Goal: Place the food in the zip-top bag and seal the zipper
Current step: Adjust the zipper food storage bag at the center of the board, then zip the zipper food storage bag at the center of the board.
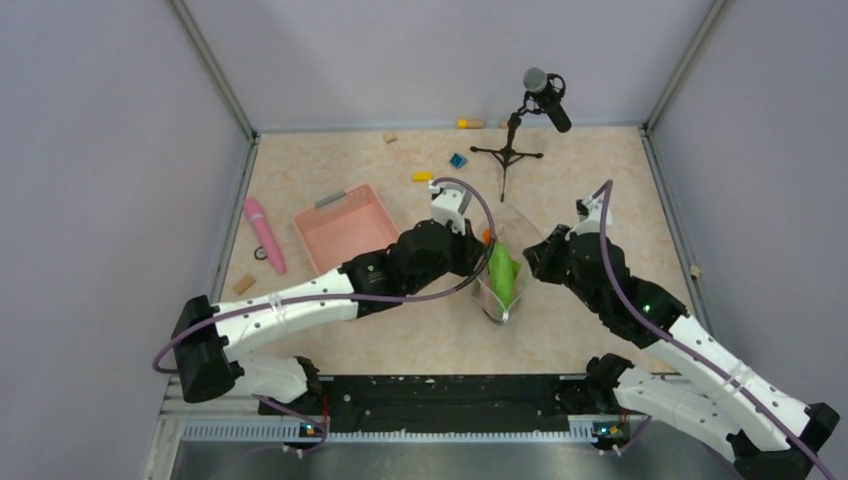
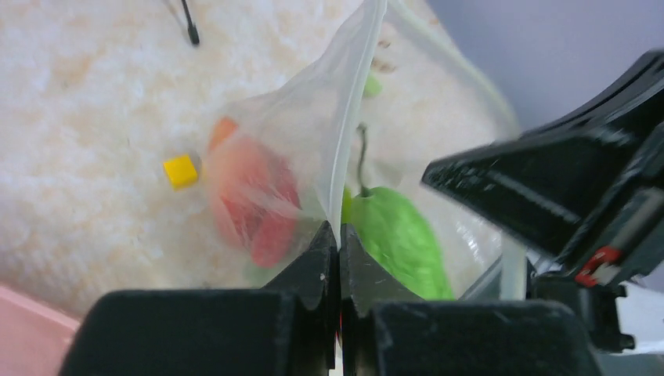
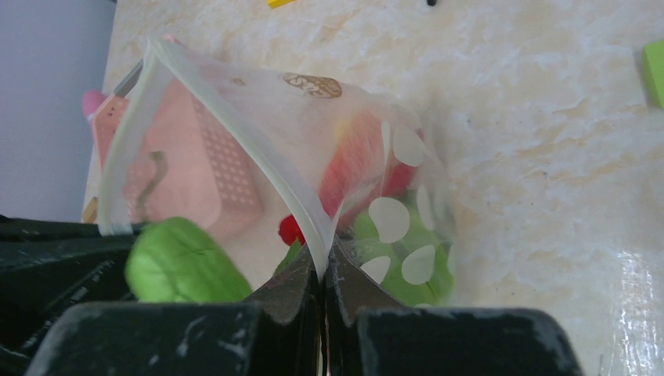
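The clear zip-top bag (image 1: 506,272) with white dots hangs open-mouthed between both grippers in the middle of the table. My left gripper (image 2: 340,235) is shut on the whitish zipper (image 2: 348,117) at one side of the mouth. My right gripper (image 3: 322,262) is shut on the zipper (image 3: 235,125) at the other side. Inside the bag lie a green pepper (image 2: 399,235), red food (image 2: 258,205) and more green food (image 3: 407,266). In the top view the left gripper (image 1: 478,256) and right gripper (image 1: 530,262) flank the bag, with the pepper (image 1: 503,272) showing between them.
A pink basket (image 1: 345,228) lies left of the bag, and a pink stick (image 1: 264,234) further left. A microphone stand (image 1: 508,152) is behind the bag. A yellow block (image 1: 423,177) and a blue block (image 1: 458,160) lie near the back. Walls enclose the table.
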Available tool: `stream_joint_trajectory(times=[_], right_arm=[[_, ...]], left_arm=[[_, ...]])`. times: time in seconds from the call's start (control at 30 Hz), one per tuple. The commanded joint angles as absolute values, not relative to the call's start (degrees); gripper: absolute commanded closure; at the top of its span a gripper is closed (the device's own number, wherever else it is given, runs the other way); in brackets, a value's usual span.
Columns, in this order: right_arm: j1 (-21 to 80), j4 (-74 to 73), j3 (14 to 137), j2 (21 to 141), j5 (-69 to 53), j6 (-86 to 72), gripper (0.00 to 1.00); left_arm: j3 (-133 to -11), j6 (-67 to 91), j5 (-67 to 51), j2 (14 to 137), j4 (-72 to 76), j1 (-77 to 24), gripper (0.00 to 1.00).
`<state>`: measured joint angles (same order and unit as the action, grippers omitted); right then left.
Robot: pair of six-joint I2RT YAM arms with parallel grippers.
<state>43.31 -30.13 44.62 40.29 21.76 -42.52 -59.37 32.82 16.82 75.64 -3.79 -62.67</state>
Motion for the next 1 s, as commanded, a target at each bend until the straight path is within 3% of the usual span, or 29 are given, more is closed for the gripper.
stream_joint_trajectory(times=[0.0,0.23,0.47,0.7,0.8,0.97], right_arm=[[42.8,-31.2,49.5,42.4,15.1,-40.4,0.96],[42.8,-35.0,50.8,43.4,15.5,-39.8,0.84],[42.8,-35.4,51.5,41.4,20.2,-39.2,0.81],[42.8,-33.8,52.1,42.9,21.6,-30.1,0.58],[42.8,-30.6,51.3,44.1,21.0,-25.1,0.42],[42.8,-24.3,49.3,47.8,19.5,-19.2,0.41]], left_arm=[[-69.4,26.2,18.1,76.9,-9.4,-60.7,1.0],[-76.8,19.5,8.3,81.8,-16.3,-56.0,1.0],[-75.7,13.1,-2.3,82.6,-16.3,-55.3,1.0],[-77.7,10.1,-4.1,84.3,-18.1,-55.0,1.0],[-78.5,9.6,-5.2,85.0,-18.9,-54.8,1.0],[-78.7,8.7,-5.9,85.3,-19.6,-54.7,1.0]])
